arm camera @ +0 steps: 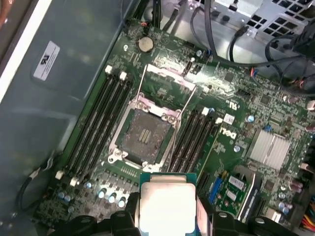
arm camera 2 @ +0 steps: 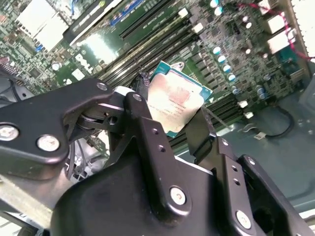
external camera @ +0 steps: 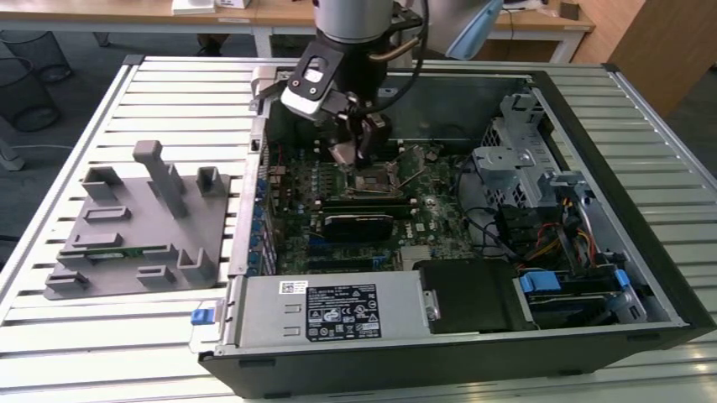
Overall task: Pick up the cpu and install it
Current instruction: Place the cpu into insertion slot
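Slatted table (external camera: 168, 92), open case (external camera: 471, 363), pincer (external camera: 354, 156) gripping cpu (arm camera: 167, 202)

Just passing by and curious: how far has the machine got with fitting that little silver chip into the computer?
Done: the cpu is picked up. In hand: the claw is shut on it, holding it above the motherboard. Left: the socket stands open and empty, so the cpu is not yet seated.
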Tool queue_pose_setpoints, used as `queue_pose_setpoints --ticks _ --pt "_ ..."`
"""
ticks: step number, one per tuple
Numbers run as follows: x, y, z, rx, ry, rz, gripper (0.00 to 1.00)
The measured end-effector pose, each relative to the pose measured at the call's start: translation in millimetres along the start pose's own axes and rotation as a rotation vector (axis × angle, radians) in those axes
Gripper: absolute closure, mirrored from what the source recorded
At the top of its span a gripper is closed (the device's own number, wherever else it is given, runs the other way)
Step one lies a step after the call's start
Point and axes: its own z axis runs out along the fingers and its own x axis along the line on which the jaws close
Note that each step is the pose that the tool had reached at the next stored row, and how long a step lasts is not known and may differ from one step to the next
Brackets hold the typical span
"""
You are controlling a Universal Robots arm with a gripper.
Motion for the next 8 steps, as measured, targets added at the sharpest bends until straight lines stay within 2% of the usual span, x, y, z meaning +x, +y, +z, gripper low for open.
queue_pose_setpoints --ticks 4,8 --pt "0.8 3.9 1.5 0.0003 0.0 0.005 0.46" --pt "1.1 4.2 2.9 0.0013 -0.0024 0.063 0.46"
